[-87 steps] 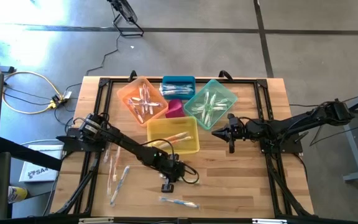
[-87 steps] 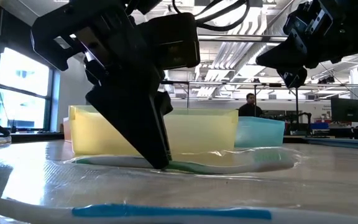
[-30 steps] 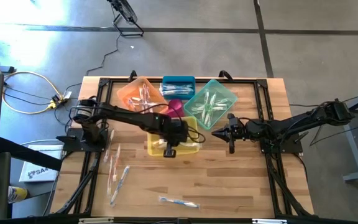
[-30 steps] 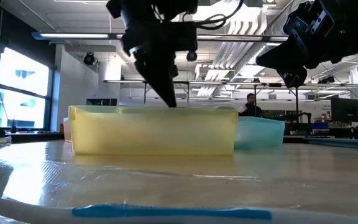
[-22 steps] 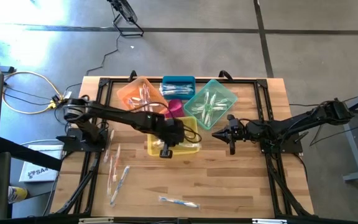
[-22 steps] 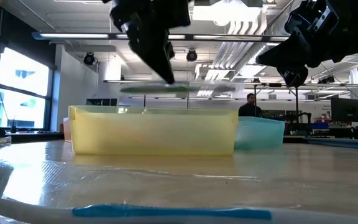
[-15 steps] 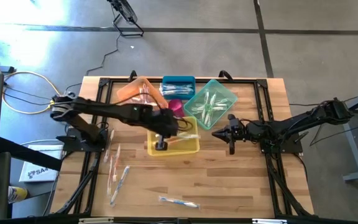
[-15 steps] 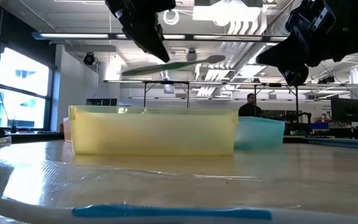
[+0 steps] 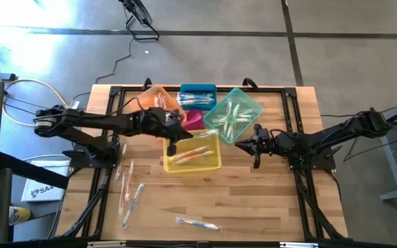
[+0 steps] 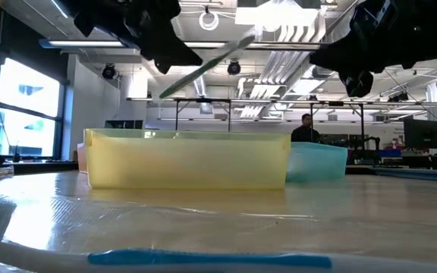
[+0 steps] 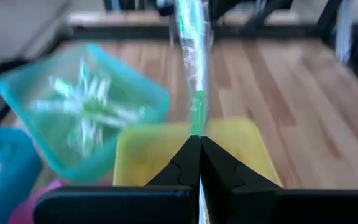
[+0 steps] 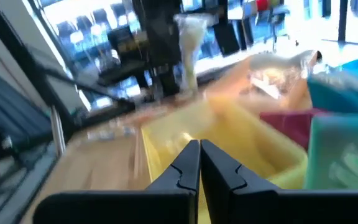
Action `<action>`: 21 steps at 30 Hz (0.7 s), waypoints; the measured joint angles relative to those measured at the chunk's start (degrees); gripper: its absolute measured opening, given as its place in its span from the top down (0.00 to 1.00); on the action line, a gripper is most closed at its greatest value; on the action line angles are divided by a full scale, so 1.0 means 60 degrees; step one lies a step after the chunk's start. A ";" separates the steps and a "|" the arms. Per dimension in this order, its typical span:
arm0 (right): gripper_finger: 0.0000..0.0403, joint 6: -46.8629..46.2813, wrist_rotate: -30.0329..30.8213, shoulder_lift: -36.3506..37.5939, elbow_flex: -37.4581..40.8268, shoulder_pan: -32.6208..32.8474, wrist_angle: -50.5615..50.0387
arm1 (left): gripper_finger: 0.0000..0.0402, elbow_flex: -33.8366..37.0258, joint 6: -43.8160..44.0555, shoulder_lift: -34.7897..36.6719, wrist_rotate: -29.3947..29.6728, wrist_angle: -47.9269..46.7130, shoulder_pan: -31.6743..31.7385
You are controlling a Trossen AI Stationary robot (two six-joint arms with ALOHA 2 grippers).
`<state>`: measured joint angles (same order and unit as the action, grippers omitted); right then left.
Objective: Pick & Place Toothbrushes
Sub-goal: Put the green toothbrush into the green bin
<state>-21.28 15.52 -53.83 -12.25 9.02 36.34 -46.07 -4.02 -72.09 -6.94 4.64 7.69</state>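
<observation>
My left gripper [image 9: 174,140] hangs over the yellow bin's [image 9: 205,162] far left corner, shut on a green toothbrush [image 10: 207,64] in a clear wrapper. The brush sticks out on both sides of the fingertips [image 11: 194,62]. An orange-accented toothbrush [image 9: 187,154] lies flat on the yellow bin's floor. More toothbrushes lie in the teal bin [image 9: 251,105] and the orange bin [image 9: 143,105]. Several wrapped toothbrushes [image 9: 128,194] lie flat on the table at the near left, and one [image 9: 198,223] near the front edge. My right gripper [image 9: 242,145] hovers shut at the yellow bin's right, touching nothing. My left gripper pinches the green toothbrush near its middle between its two fingers. The brush lies across the line of the fingers. It is lifted clear above the yellow bin and slants upward toward one end [image 10: 249,36].
A blue bin [image 9: 197,95] and a small magenta bin [image 9: 194,120] stand among the other bins at the table's far middle. A black frame [image 9: 302,207] runs around the tabletop. A blue-accented toothbrush [image 10: 203,259] lies close in front of the low camera.
My left gripper, still shut, has risen from the yellow bin and drawn back toward the table's far left, tipping from pointing down to a slant. The green toothbrush has come up with it, first level above the bin, now slanting with one end high.
</observation>
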 joint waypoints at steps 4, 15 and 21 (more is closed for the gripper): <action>0.99 0.0189 0.0219 -0.0171 -0.0019 0.0000 0.0950 | 1.00 0.0462 -0.0115 0.0046 -0.0537 0.1825 0.0149; 0.99 0.1632 0.0180 -0.1789 -0.0118 -0.0018 0.4107 | 1.00 0.0504 -0.0064 0.0043 -0.0553 0.2073 0.0156; 0.96 0.2444 0.0186 -0.3162 -0.1049 -0.0027 0.4411 | 1.00 0.0504 0.0007 0.0039 -0.0555 0.2265 0.0156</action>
<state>-6.61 16.64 -72.80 -18.54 8.85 62.81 -43.05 -3.98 -71.85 -10.27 18.22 8.62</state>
